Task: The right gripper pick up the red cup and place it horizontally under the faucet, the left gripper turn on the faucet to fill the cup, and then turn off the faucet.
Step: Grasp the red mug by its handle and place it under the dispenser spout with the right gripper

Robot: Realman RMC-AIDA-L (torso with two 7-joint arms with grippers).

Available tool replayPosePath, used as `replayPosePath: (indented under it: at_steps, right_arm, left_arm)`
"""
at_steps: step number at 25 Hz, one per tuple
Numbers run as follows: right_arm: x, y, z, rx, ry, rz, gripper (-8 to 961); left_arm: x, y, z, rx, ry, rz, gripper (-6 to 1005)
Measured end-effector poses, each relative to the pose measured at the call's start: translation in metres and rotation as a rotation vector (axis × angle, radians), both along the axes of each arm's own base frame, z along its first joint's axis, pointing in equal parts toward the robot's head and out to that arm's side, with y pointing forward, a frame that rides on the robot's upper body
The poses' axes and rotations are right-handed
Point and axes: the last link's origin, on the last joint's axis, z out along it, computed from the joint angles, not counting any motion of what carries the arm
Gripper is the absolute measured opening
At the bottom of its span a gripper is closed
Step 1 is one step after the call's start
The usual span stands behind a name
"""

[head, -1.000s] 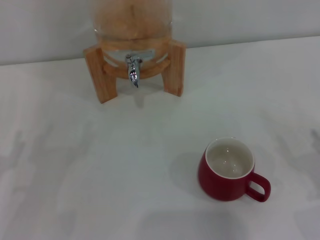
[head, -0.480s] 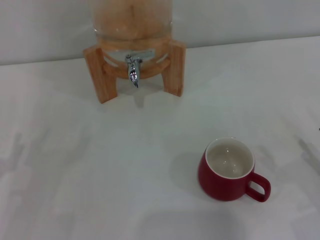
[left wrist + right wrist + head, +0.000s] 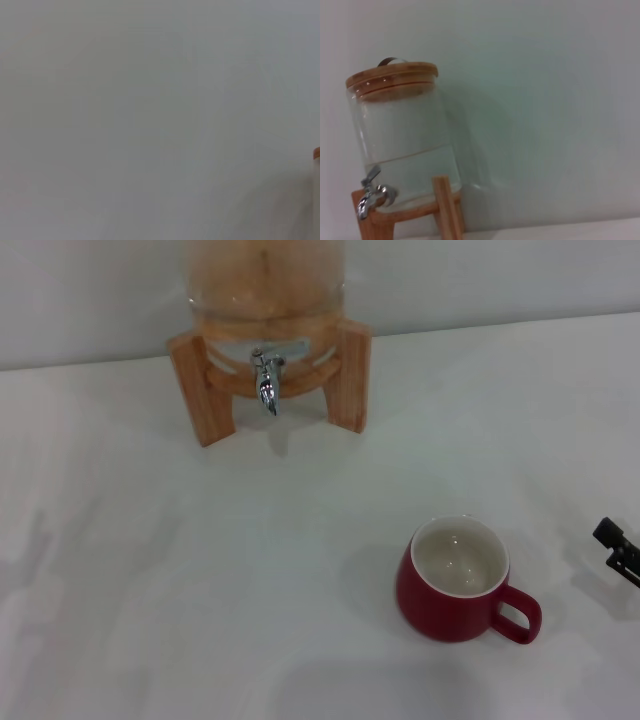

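The red cup (image 3: 453, 580) stands upright on the white table (image 3: 200, 590), its white inside facing up and its loop handle pointing away from the glass dispenser (image 3: 264, 280), toward the robot's right. The cup is well apart from the faucet (image 3: 265, 380): it sits nearer the robot than the dispenser and to the right of it.

The faucet projects from the front of the glass dispenser, between the two front legs of the wooden stand (image 3: 200, 390), with its spout turned down. In the right wrist view the faucet (image 3: 372, 192) shows a lever on top, and the dispenser (image 3: 402, 145) carries a wooden lid (image 3: 392, 77) and holds clear liquid in its lower part.

The right gripper (image 3: 618, 550) appears only as a small black part at the edge of the head view, to the right of the cup and not touching it. Whether its fingers are apart or together cannot be told.

The left gripper is not visible in any view; its wrist camera shows a plain pale surface.
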Motion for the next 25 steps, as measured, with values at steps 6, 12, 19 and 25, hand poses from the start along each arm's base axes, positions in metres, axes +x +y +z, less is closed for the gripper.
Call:
replayPosePath:
  at_steps: [6, 12, 19, 25]
  right_arm:
    - [0.002, -0.013, -0.001, -0.020, -0.004, -0.004, 847]
    - [0.002, -0.025, -0.002, -0.048, -0.005, 0.007, 847]
    - [-0.003, -0.035, -0.009, -0.091, -0.013, 0.044, 847]
    - [-0.006, -0.038, -0.014, -0.128, -0.013, 0.066, 846]
  left_arm:
    - [0.000, -0.001, -0.001, -0.005, 0.002, -0.002, 861]
    - [0.001, -0.001, -0.002, -0.010, 0.002, -0.005, 861]
    - [0.001, -0.001, -0.002, -0.010, 0.002, -0.006, 861]
    - [0.002, 0.000, -0.002, -0.009, 0.001, -0.009, 861]
